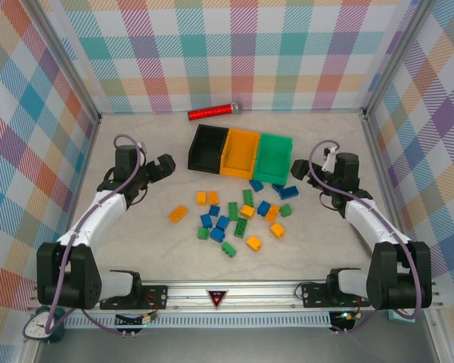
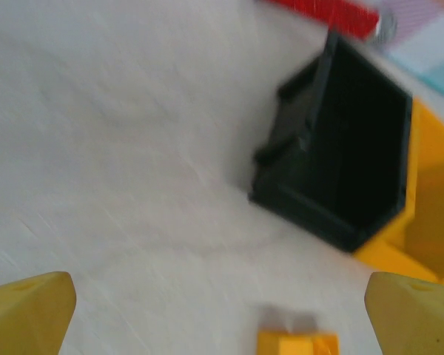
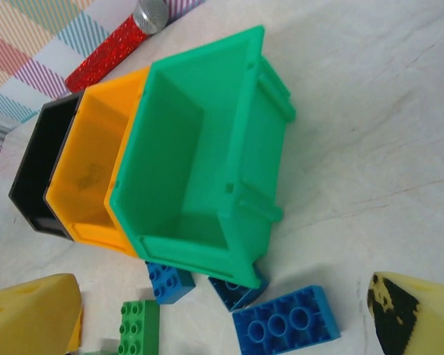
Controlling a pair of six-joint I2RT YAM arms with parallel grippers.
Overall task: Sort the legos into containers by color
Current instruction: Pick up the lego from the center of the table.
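Twenty or so legos (image 1: 238,215) are lying loose on the table (image 1: 318,249), clustered just in front of the containers (image 1: 240,162). A lone orange brick (image 1: 178,214) is sitting apart on the left of the heap. Three joined bins are making up the row: a black bin (image 1: 209,145), a yellow-orange bin (image 1: 242,150) and a green bin (image 1: 275,153). All are looking empty, so the sorting is apparently not yet begun. A few blue bricks (image 3: 285,325) are lying close against the green bin's near wall, and a green brick (image 3: 139,327) is sitting beside them.

Both arms are hovering low at the two ends of the row, the left arm (image 1: 106,204) beside the black bin and the right arm (image 1: 363,215) beside the green one. The left arm's jaws and the right arm's jaws are standing wide apart and gripping nothing. In the left wrist view, the yellow fingertips (image 2: 29,314) are framing bare table, the black bin and a yellow-orange brick (image 2: 296,344) at the bottom edge.

This flanking stance is probably letting each arm take the bricks on its own side. With no blue bin, blue is likely going into the black one. A red cylinder (image 1: 213,112) is lying behind the bins, taking no part in the job.
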